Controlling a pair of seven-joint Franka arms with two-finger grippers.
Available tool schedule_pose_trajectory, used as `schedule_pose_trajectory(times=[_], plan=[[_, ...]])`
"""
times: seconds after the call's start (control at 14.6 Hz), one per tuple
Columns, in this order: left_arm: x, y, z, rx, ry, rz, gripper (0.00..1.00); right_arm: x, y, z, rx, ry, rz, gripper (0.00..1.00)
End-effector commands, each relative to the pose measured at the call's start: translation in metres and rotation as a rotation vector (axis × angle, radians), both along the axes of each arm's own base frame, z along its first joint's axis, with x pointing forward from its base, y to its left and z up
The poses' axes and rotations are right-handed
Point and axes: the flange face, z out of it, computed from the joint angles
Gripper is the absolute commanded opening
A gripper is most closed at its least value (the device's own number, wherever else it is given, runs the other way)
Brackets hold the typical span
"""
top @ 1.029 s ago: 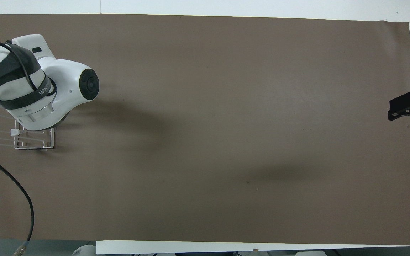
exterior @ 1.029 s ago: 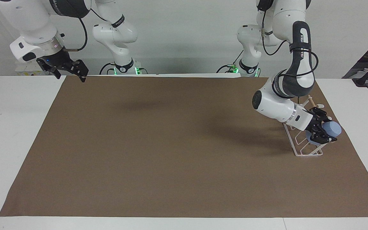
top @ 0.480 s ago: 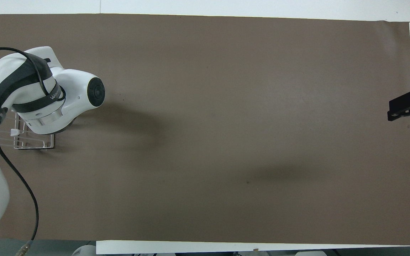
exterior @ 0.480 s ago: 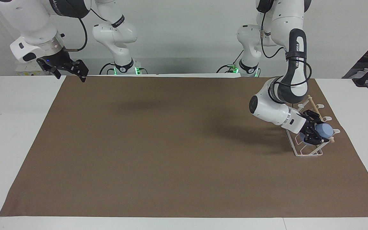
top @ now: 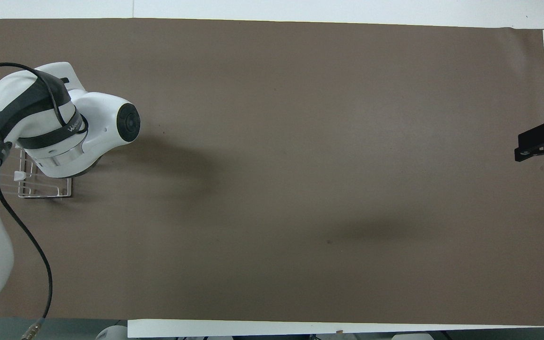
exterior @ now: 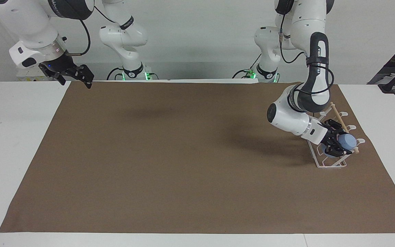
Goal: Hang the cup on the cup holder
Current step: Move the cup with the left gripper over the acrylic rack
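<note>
Now at the cup holder [exterior: 331,151], toward the left arm's end of the desk [exterior: 22,144]: left gripper [exterior: 337,143] lowered since a second ago, fingers opening around the light-blue cup [exterior: 346,141]. Cup tilted, base outward, mouth toward the slanted wire prongs, touching or nearly touching the wooden dowel [exterior: 342,124]; whether a prong sits inside the mouth, not discernible. Brought inward and down from its former spot just off the holder's outer edge, little further shift in the last half second; judged as final seating, release begun. Overhead: holder base [top: 45,192] partly hidden under the left arm, cup unseen. Right gripper [exterior: 70,73] waiting over the desk corner at the right arm's end, fingers apart, empty.
</note>
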Motion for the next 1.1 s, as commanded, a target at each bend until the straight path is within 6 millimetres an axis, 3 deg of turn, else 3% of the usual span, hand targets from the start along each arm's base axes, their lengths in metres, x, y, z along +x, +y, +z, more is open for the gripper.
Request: schedule_pose_trajectory(times=[0.0, 0.41, 0.82, 1.03], plan=[[0.003, -0.001, 0.008, -0.037, 0.030, 0.006, 1.00, -0.006, 0.004, -0.001, 0.023, 0.002, 0.024, 0.99], [0.020, -0.013, 0.059, -0.218, 0.203, 0.017, 1.00, -0.006, 0.001, -0.001, 0.023, 0.002, 0.018, 0.99], [0.042, -0.013, 0.145, -0.486, 0.304, -0.041, 1.00, -0.007, 0.002, -0.001, 0.023, 0.003, 0.021, 0.99], [0.041, -0.009, 0.159, -0.575, 0.375, -0.089, 1.00, -0.007, 0.003, -0.001, 0.023, 0.003, 0.022, 0.99]])
